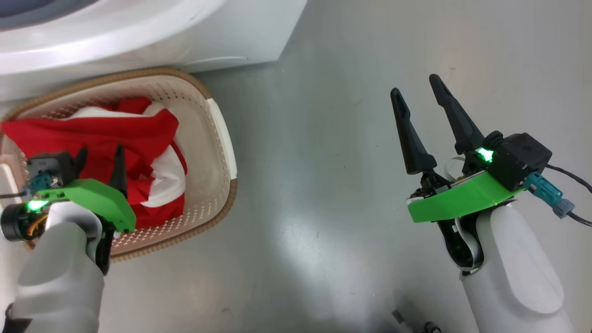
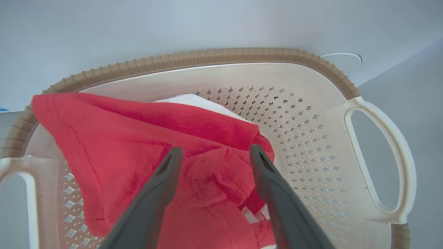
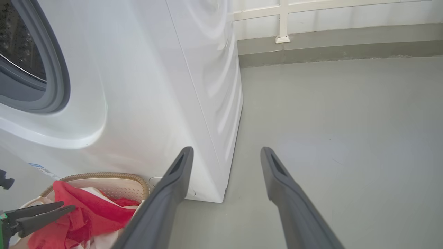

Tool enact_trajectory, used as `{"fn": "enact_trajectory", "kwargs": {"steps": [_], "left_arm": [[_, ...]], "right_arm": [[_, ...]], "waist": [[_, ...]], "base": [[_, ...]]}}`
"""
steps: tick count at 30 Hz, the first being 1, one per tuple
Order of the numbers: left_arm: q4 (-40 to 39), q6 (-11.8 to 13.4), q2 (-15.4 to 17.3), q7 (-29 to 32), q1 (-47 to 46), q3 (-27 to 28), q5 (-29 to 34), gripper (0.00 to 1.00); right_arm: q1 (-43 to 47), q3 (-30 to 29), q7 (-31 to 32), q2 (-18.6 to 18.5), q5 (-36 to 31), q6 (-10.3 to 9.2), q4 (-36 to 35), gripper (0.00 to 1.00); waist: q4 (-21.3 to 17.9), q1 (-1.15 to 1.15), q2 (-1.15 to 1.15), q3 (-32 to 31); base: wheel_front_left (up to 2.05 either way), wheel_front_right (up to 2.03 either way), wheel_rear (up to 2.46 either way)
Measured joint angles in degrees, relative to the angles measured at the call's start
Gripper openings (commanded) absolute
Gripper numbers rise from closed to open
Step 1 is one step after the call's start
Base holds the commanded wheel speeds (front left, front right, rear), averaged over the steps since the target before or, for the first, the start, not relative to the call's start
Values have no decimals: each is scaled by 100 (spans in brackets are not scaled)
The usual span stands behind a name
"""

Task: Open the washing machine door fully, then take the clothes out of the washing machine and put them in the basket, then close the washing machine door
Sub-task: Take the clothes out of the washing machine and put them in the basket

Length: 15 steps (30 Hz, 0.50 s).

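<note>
While the left gripper (image 1: 101, 150) hangs over the basket (image 1: 199, 115), its 2 dark fingers stand wide apart with nothing clamped between them. In the left wrist view the gripper (image 2: 216, 149) is spread above a fold of the clothes (image 2: 121, 138). Whether the tips touch the fabric cannot be told.

The clothes (image 1: 138, 125) (red, with white parts showing through) lie heaped inside the basket, and 1 red corner reaches up to the brown rim. The basket stands on the grey floor (image 1: 323, 138), just beside the white front of the washing machine (image 1: 138, 27).

The right gripper (image 1: 415, 86) is over bare floor, well apart from the basket, with its 2 fingers spread and empty. In the right wrist view, the grey drum gasket (image 3: 59, 76) curves at the upper left of the machine (image 3: 155, 86).
</note>
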Motion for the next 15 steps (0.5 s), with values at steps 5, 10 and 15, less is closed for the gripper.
{"fn": "enact_trajectory", "kwargs": {"steps": [5,10,15], "left_arm": [[-275,0,-9,0,275,-19,-116,100],[-592,0,-23,0,493,-18,-233,100],[-933,0,-60,0,708,38,-363,100]], "right_arm": [[21,-10,0,-12,1,0,37,100],[154,-26,0,-57,1,0,67,100],[240,-29,0,-103,2,0,129,100]], "waist": [[52,0,0,-185],[119,0,0,-367],[183,0,0,-561]], "base": [[0,0,0],[0,0,0],[0,0,0]]}}
